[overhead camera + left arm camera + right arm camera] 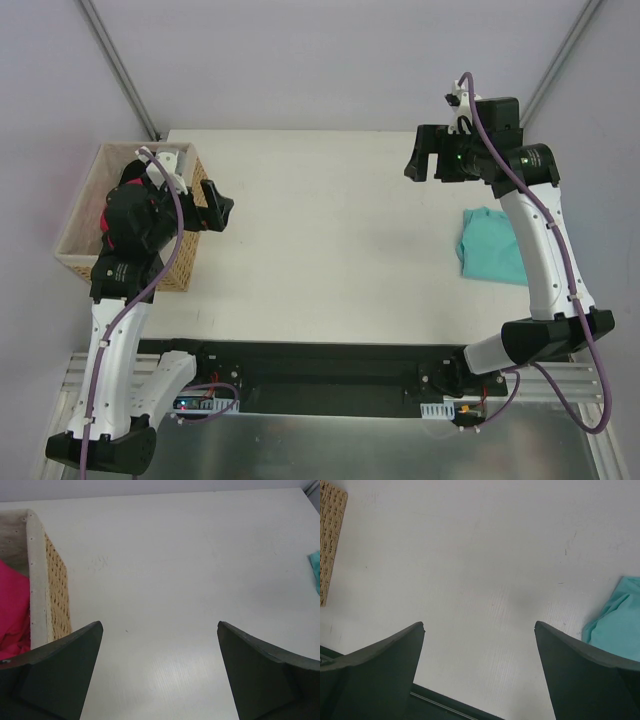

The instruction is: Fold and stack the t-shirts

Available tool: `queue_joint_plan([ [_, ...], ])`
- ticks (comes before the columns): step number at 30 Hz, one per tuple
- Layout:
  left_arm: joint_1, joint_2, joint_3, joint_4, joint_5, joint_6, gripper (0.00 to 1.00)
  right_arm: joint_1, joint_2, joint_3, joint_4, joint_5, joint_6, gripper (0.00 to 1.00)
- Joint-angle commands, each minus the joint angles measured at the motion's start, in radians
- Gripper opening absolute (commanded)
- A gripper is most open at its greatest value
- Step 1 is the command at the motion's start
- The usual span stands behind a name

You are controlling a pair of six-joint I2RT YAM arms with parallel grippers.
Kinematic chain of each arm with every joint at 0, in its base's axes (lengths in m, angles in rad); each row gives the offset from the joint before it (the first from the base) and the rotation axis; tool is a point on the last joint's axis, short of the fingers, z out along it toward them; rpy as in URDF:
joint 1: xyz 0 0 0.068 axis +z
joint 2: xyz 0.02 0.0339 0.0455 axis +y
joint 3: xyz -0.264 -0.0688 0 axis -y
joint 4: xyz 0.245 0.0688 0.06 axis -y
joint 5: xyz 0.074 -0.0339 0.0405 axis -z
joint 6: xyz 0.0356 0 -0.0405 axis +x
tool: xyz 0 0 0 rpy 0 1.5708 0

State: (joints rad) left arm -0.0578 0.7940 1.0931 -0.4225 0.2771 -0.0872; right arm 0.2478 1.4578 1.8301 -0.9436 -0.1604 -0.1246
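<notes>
The left claw (pixel 160 625) is wide open. Its two dark jaws stand far apart and nothing is between them. It hangs over the white table (pixel 190 555), just beside the woven basket (pixel 55 590). The basket sits at the left edge of the table. The pink t-shirt (pixel 12 610) lies bunched up inside it, and only a part of the shirt shows past the basket wall.

The right claw (pixel 479 625) is wide open too, with nothing in it. It hangs over the bare table near the far right corner. The teal t-shirt (pixel 617 625) lies on the table just to the right of this claw, folded flat into a rough rectangle. From above, the right arm (pixel 535 240) covers one side of it. The two shirts are well apart, with the pink one on the left side and the teal one on the right.
</notes>
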Motion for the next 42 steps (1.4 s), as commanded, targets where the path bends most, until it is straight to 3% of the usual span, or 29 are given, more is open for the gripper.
queue_joint_plan([
  [1,0.004,0.001,0.007,0.056,-0.018,0.014,0.99,0.007,0.004,0.041,-0.012,0.019,-0.013,0.96],
  [18,0.004,-0.006,0.002,0.065,-0.039,0.003,0.99,0.011,0.022,0.061,-0.024,0.042,-0.004,0.96],
  [23,0.004,-0.003,0.004,0.068,-0.056,-0.019,0.99,0.028,0.099,0.156,-0.064,0.024,0.013,0.96],
  [26,0.004,0.004,0.001,0.074,-0.148,-0.061,0.99,0.060,0.168,0.228,-0.127,0.053,0.019,0.96],
  [29,0.004,0.017,0.001,0.071,-0.333,-0.168,0.99,0.068,0.193,0.284,-0.153,0.035,0.037,0.96],
  [30,0.004,0.020,0.002,0.061,-0.455,-0.205,0.99,0.070,0.190,0.281,-0.137,0.053,0.054,0.96],
  [32,0.003,0.024,0.004,0.042,-0.492,-0.241,0.99,0.068,0.177,0.267,-0.124,0.071,0.075,0.96],
  [36,0.004,0.027,0.019,0.033,-0.417,-0.226,0.99,0.068,0.112,0.198,-0.045,0.143,0.091,0.96],
  [40,0.004,0.027,0.048,0.033,-0.310,-0.247,0.99,0.068,-0.098,-0.001,0.162,0.142,0.068,0.96],
  [42,0.004,0.037,0.062,0.021,-0.260,-0.253,0.99,0.067,-0.192,-0.191,0.330,0.148,0.050,0.96],
])
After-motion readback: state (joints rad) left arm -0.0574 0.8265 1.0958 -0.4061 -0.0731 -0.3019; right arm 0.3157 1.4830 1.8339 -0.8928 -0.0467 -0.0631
